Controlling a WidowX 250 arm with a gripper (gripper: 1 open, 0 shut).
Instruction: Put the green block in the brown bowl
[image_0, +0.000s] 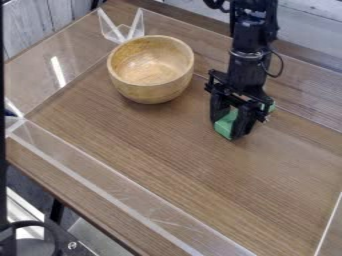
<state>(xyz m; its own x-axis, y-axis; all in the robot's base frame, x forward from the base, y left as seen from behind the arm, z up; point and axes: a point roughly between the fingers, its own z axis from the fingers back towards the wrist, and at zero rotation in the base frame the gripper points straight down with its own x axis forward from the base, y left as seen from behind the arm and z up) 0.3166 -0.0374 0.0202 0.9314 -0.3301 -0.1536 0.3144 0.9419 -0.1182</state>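
The green block (229, 123) lies lengthwise on the wooden table, right of the brown bowl (150, 68). My gripper (234, 126) comes straight down on the block, its black fingers shut on its two sides. The block's underside touches or nearly touches the tabletop. The bowl is empty, round and light tan, about a hand's width to the left and further back.
A clear plastic wall (80, 170) runs along the table's front and left edges. A folded clear piece (120, 25) stands behind the bowl. The wooden tabletop (174, 170) stretches wide in front of the gripper.
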